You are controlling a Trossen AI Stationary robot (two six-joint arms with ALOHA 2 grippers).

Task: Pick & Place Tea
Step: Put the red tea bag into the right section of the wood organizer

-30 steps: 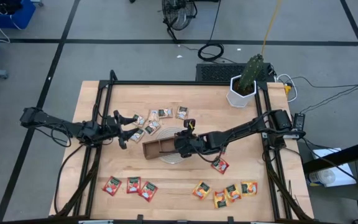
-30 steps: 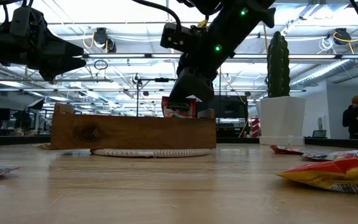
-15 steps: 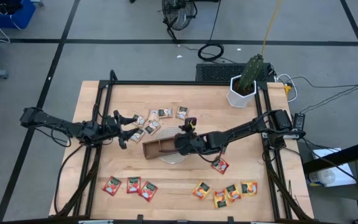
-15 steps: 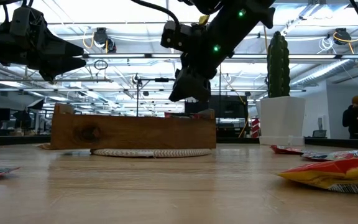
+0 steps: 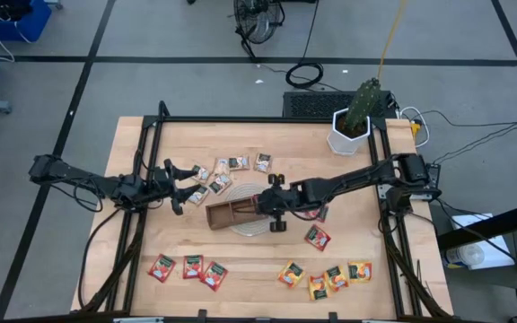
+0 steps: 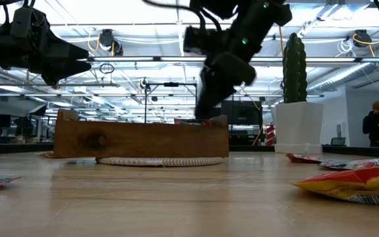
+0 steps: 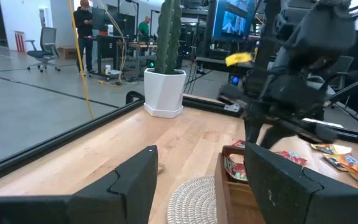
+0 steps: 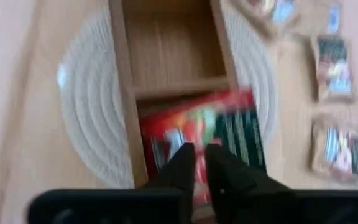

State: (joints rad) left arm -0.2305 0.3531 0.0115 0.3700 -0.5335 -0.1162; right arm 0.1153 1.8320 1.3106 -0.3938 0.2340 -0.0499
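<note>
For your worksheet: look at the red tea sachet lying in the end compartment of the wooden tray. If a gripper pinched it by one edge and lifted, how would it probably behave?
The red sachet looks thin and flat, so it would probably be light and flex or droop from a pinched edge. Its printed wrapper seems glossy, so it may slip between fingers. Lying tilted inside the wooden tray, it should not roll.

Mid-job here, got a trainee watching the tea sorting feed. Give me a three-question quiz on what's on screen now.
1. True or false: a red sachet lies in an end compartment of the wooden tray.
2. Which claw hangs over the tray? A) left B) right
3. Fill in: the white pot at the table's far corner holds a ____.

Key
1. True: it shows there in the right wrist view.
2. B: the right claw, fingers together and empty, is above the tray's end; the left claw waits open by the beige sachets.
3. Cactus.
</note>
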